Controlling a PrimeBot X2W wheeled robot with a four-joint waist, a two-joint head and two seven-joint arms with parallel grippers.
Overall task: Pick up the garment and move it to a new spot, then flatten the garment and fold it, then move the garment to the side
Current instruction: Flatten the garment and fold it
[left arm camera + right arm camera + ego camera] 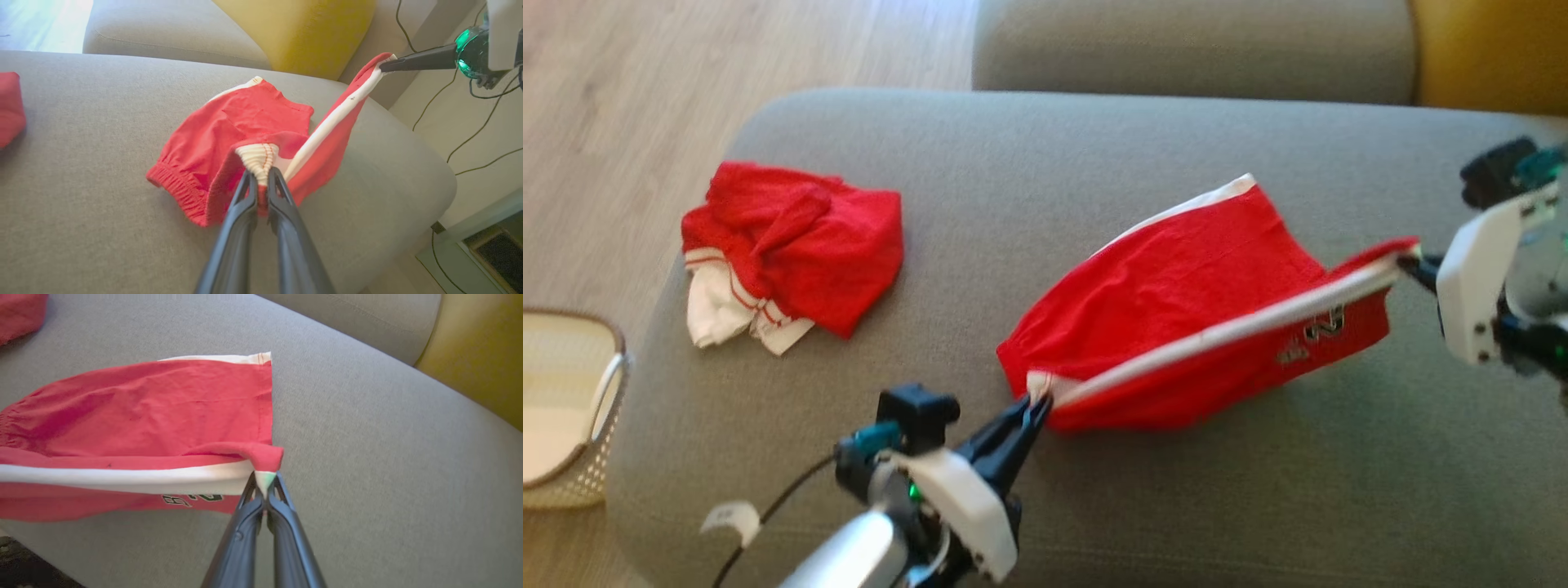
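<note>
Red white-striped shorts [1176, 286] span lengthwise from the left gripper [1039, 403], clamping one end, to the right gripper [1410, 265], clamping the other.

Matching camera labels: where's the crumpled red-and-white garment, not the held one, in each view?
Head view: crumpled garment at left on the sofa seat, left of the held shorts.
Left wrist view: red sliver at the left edge.
Right wrist view: top left corner.
Shared landmark: yellow cushion, top right in head and right wrist, top centre in left wrist.
</note>
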